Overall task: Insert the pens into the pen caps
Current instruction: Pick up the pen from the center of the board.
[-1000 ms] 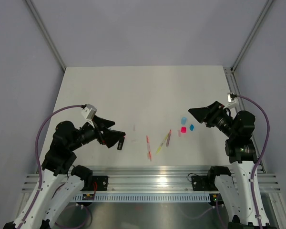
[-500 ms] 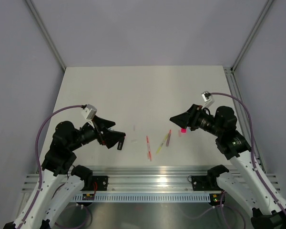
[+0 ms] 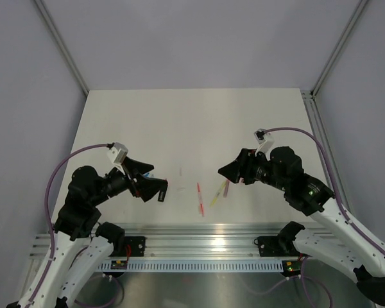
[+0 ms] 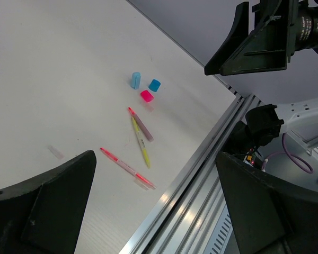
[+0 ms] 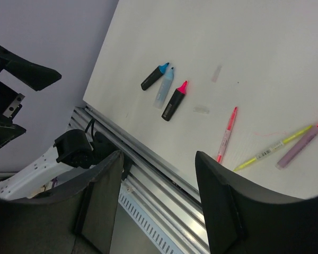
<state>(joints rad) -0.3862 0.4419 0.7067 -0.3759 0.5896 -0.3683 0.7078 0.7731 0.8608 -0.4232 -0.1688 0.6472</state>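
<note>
The pens lie in two spots. Near the front edge of the desk (image 3: pixel 179 122) are three thin ones: a pink pen (image 3: pixel 199 197), a yellow pen (image 3: pixel 216 194) and a purple pen (image 3: pixel 226 187). Only the right wrist view shows three fat markers (image 5: pixel 164 87) side by side, further left. Only the left wrist view shows the caps (image 4: pixel 147 96), pink, blue and light blue, just behind the purple pen. The left end effector (image 3: pixel 157 181) is wide open and holds nothing. The right end effector (image 3: pixel 228 170) hangs by the purple pen, fingers apart, holding nothing
</note>
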